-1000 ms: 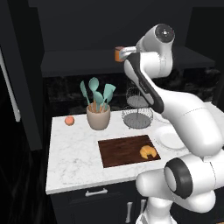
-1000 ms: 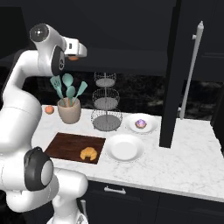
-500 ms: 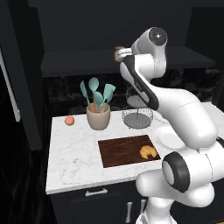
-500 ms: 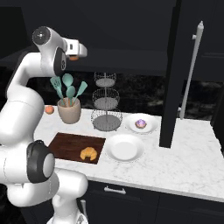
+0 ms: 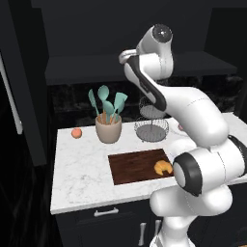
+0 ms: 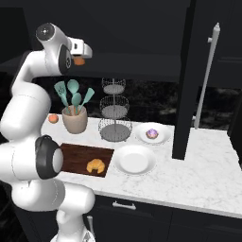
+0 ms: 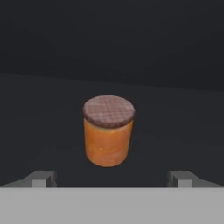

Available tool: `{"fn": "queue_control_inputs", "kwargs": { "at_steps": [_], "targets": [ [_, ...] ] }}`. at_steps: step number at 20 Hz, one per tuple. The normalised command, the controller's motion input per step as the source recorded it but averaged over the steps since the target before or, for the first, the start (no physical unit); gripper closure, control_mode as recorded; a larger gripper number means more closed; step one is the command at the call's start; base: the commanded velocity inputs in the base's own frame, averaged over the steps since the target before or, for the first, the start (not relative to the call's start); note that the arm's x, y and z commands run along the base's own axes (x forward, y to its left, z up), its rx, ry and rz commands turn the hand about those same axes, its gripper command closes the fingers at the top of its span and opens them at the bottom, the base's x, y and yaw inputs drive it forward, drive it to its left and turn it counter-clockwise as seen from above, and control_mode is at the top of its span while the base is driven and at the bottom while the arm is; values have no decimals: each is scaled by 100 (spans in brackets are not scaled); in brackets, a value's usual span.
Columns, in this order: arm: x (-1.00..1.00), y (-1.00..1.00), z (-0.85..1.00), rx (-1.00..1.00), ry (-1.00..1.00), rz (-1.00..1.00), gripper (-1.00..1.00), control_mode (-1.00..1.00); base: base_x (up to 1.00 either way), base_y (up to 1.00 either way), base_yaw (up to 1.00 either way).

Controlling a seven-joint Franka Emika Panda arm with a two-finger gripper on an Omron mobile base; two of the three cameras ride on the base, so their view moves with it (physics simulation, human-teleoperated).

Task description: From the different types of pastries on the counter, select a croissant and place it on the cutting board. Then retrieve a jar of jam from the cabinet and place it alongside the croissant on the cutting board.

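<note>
A home kitchen, rendered: a white marble table (image 6: 198, 179) over dark drawers with silver handles (image 6: 124, 205), a black wall cabinet (image 5: 96, 67) above. On the table stand a beige pot of teal utensils (image 6: 74, 118), a tiered wire basket stand (image 6: 115, 124), white plates (image 6: 133, 159) and a wooden cutting board (image 5: 137, 166).

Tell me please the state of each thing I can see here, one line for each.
gripper: open, level with the jar, not touching it.
jar of jam: upright on the cabinet shelf, lid on, not held.
croissant: lying on the cutting board.
purple-topped pastry: on its small plate.
white plate: nothing on it.
utensil pot: upright, holds teal utensils.
wire stand: upright.
</note>
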Motion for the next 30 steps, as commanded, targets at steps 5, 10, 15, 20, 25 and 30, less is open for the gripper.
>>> {"fn": "queue_control_inputs", "kwargs": {
  "at_steps": [5,10,15,20,25,30],
  "targets": [
    [4,0,0,0,0,0,-100,-100,0,0,0],
    [6,0,0,0,0,0,-100,-100,0,0,0],
    [21,0,0,0,0,0,-100,-100,0,0,0],
    [30,1,0,0,0,0,-100,-100,0,0,0],
    [10,0,0,0,0,0,-100,-100,0,0,0],
    [0,3,-14,0,0,0,-100,-100,0,0,0]
  ]
}}
